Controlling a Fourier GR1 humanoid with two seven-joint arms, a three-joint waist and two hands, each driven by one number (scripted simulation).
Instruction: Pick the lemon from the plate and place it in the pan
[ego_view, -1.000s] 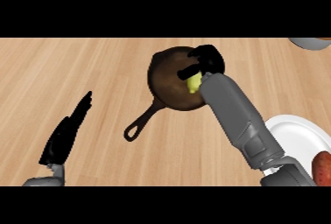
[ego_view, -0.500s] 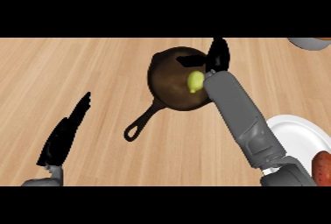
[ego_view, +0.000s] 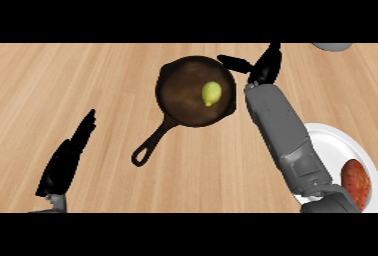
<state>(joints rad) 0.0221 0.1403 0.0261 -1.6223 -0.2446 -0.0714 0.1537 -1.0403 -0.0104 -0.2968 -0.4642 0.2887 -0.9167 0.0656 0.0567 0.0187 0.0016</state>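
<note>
Lemon (ego_view: 211, 93) in pan (ego_view: 183, 106), pale wooden counter (ego_view: 88, 75), plate (ego_view: 332, 146) at right edge

Open counter (ego_view: 88, 75) between pan (ego_view: 184, 107) and left hand (ego_view: 70, 155); right forearm (ego_view: 277, 125) beside pan's rim.

Bright, even light across the counter (ego_view: 81, 80), faint sheen inside the pan (ego_view: 184, 107)

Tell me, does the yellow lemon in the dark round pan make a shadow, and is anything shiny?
In the head view, the yellow-green lemon casts no shadow I can make out on the dark brown round pan. The pan's inside looks lighter brown toward the middle, a soft sheen and no hard glare. The black right hand and black left hand show as flat dark shapes with hardly any shading.
</note>
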